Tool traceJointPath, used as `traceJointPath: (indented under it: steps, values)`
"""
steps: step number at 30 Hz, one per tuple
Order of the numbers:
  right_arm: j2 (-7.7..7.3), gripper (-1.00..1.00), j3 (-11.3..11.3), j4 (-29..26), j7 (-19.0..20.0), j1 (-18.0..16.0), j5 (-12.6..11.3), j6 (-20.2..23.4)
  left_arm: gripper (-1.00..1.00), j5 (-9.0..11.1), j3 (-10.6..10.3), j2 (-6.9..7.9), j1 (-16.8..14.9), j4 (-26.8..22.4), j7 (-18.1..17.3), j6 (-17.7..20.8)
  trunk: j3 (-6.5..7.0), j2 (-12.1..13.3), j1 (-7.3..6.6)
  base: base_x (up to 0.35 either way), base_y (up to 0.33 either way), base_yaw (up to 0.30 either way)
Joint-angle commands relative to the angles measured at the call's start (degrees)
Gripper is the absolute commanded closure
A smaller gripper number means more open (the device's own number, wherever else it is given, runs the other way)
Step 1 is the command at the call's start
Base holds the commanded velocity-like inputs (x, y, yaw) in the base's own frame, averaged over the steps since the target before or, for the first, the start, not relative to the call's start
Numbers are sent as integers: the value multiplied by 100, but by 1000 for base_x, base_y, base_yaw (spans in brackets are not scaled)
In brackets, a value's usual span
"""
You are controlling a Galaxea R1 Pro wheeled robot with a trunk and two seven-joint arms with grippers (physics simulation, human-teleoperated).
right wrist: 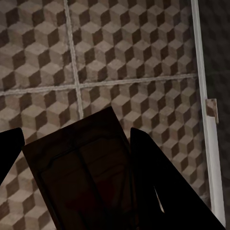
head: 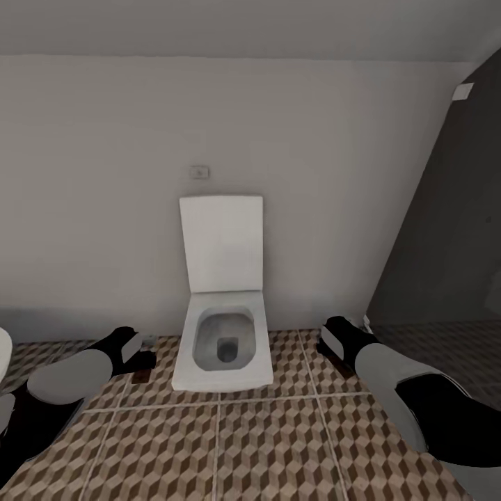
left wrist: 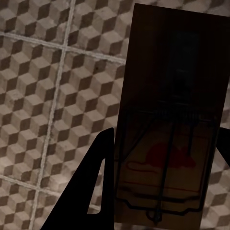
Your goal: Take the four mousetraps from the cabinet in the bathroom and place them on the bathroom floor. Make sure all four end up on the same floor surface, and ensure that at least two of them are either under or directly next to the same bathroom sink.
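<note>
Carrying one mousetrap in each claw, we face the white toilet [head: 223, 341] and not the sink. The left claw [left wrist: 163, 187] is closed on a mousetrap [left wrist: 170, 120] with a red mouse print, and the right claw [right wrist: 72, 163] grips a second mousetrap [right wrist: 81, 167]. Both hang well above the bathroom floor [head: 278, 445].

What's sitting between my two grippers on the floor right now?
In the head view, the white toilet stands between the left gripper and right gripper, on the tiled floor.
</note>
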Motion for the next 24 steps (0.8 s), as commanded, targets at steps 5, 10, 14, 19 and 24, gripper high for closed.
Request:
traceJointPath:
  steps: [5,10,14,19,24]
  values:
    - [0,100,39,-8,-46,-2,-71,18,100,61,-26,1,-3,0,14,15,-95,-204,110,0,0,0]
    - [-4,100,39,-8,-46,-2,-71,14,100,61,-26,1,-4,-1,14,15,-185,-405,219,0,0,0]
    - [-8,100,32,-8,-46,-2,-74,-70,100,61,-26,1,-4,-1,14,15,-257,-565,307,0,0,0]
    - [-5,100,23,-8,-43,-2,-95,-195,100,61,-26,4,-4,0,14,15,-347,-766,417,0,0,0]
    - [-1,100,22,-8,-38,-2,-427,-209,100,61,-26,23,-4,7,14,15,-436,-966,527,0,0,0]
